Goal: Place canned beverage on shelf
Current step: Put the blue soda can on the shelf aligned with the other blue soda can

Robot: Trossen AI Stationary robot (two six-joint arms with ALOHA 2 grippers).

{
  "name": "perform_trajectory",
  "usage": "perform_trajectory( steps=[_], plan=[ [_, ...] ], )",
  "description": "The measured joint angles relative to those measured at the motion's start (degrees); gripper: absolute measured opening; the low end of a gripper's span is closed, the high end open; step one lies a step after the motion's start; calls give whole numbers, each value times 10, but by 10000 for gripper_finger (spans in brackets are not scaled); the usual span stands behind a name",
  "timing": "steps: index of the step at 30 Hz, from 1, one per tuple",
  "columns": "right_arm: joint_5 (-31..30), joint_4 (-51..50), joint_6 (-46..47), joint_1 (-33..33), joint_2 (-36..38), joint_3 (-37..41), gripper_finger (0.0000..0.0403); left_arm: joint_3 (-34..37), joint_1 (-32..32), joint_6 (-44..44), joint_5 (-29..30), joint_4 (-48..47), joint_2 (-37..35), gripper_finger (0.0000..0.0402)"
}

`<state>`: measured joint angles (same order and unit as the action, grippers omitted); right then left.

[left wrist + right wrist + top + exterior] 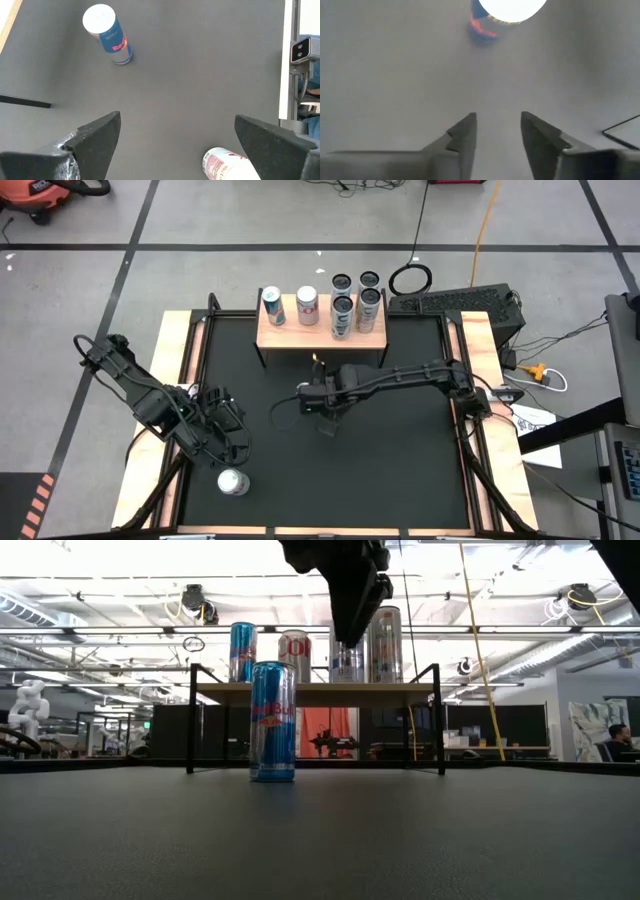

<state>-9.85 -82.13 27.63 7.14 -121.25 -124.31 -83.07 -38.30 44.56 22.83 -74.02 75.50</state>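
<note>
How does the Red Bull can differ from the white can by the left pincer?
The Red Bull can is blue; the white can has red print. The Red Bull can stands far from the left pincer, the white can close by it. Both sit on the black mat.

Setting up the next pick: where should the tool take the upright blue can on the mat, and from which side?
Take the blue can across its round mid-body, coming down from above with the fingers pointing down. It stands upright, tall and narrow, so a high grip may tip it.
</note>
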Motion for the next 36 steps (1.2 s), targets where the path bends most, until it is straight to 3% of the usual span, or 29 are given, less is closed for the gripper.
perform_trajectory(
  steps=[8,14,17,25,36],
  plan=[
    [11,-13,2,1,0,0,213,0,0,-4,0,0,0,393],
    [10,-8,16,-1,0,0,247,0,0,-4,0,0,0,393],
    [9,16,-3,-4,0,0,252,0,0,-4,0,0,0,393],
    [10,96,-180,-10,0,0,250,0,0,-3,0,0,0,393],
    [10,133,-201,-55,0,0,250,0,0,-4,0,0,0,393]
  ],
)
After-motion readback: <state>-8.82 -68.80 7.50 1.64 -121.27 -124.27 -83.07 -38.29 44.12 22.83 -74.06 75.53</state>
